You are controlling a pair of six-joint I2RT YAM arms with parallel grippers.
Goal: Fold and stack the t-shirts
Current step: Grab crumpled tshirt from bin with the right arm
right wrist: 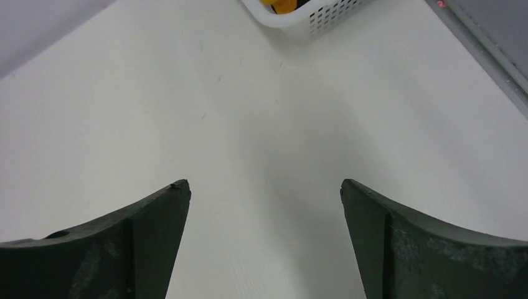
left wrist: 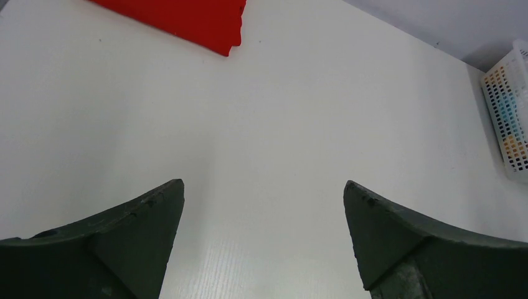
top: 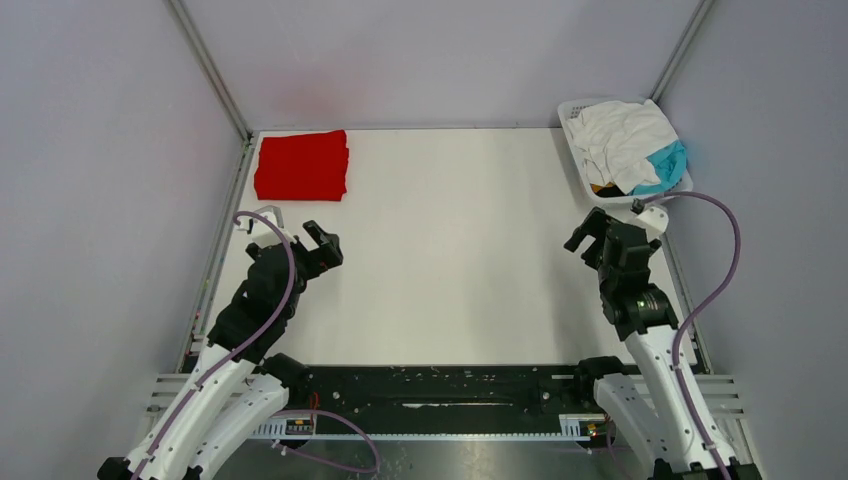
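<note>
While the left hand (left wrist: 263, 184) and the right hand (right wrist: 264, 183) hover above the worktop (top: 450, 260), both spread wide, the red t-shirt (top: 301, 166) lies folded at its far left corner. The white t-shirt (top: 622, 138) and teal t-shirt (top: 668, 164) sit crumpled in the basket (top: 573, 110) at the far right.

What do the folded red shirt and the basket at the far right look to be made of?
Red shirt: soft matte cloth, probably a cotton knit, since its folded layers lie limp with rounded edges. Basket: white moulded plastic with a smooth, faint sheen and walls pierced by a regular grid of holes.
</note>
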